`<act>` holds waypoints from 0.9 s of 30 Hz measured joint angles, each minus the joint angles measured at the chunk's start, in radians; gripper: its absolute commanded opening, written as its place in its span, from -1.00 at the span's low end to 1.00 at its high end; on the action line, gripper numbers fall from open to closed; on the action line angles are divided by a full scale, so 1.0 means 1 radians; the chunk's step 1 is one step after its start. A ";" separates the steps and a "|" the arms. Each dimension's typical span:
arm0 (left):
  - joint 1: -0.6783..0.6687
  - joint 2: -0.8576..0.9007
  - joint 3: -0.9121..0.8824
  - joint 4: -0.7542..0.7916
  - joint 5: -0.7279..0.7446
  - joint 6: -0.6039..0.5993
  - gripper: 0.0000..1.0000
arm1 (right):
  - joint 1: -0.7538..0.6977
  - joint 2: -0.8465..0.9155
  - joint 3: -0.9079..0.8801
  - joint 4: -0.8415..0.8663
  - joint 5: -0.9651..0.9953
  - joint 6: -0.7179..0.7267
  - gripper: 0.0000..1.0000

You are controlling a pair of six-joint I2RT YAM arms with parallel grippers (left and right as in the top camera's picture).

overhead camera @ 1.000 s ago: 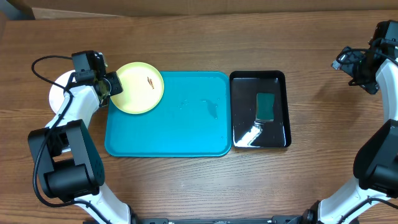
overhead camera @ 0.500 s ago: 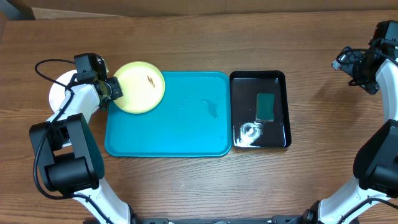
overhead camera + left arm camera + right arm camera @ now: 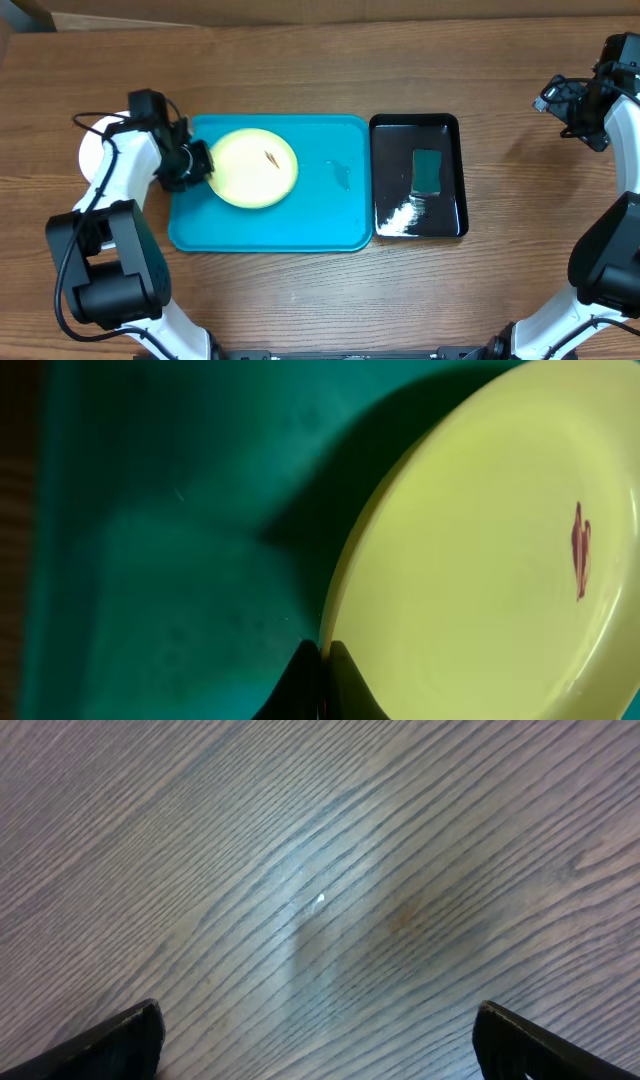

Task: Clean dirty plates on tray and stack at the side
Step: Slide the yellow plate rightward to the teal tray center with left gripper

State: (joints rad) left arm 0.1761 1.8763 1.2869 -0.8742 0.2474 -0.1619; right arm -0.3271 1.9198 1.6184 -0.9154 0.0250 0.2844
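Observation:
A pale yellow-green dirty plate (image 3: 255, 168) with a small dark streak (image 3: 581, 550) hangs over the left part of the turquoise tray (image 3: 320, 215). My left gripper (image 3: 203, 162) is shut on the plate's left rim. In the left wrist view the two fingers (image 3: 325, 650) pinch the plate (image 3: 480, 560) edge, with the tray (image 3: 150, 560) below. A white plate (image 3: 92, 150) lies on the table left of the tray, partly hidden by the left arm. My right gripper (image 3: 565, 105) stands open at the far right; in its wrist view the gripper (image 3: 318, 1015) has only bare wood between its fingers.
A glossy black tray (image 3: 440, 135) stands right of the turquoise tray and holds a green sponge (image 3: 428, 171) and a patch of white glare (image 3: 398, 215). The left arm's cable loops over the white plate.
My left gripper closed on the yellow-green plate's rim and carried it right, from the tray's far-left corner to over the tray's left part. The right arm has not moved.

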 measured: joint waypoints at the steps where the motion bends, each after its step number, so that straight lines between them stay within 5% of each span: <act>1: -0.013 0.000 0.000 -0.018 0.009 -0.003 -0.90 | 0.000 0.000 0.000 0.000 0.000 0.000 1.00; 9: -0.104 0.000 -0.004 -0.044 -0.016 -0.019 -0.87 | 0.000 0.000 0.000 0.000 0.000 0.000 1.00; 15: -0.137 0.000 -0.004 -0.017 -0.047 -0.027 -0.29 | 0.000 0.000 0.000 0.000 0.000 0.000 1.00; 27: -0.149 0.000 -0.005 -0.103 -0.058 -0.049 -0.42 | 0.000 0.000 0.000 0.000 0.000 0.000 1.00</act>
State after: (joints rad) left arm 0.0273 1.8763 1.2823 -0.9771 0.1898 -0.2111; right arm -0.3271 1.9198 1.6184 -0.9154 0.0250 0.2844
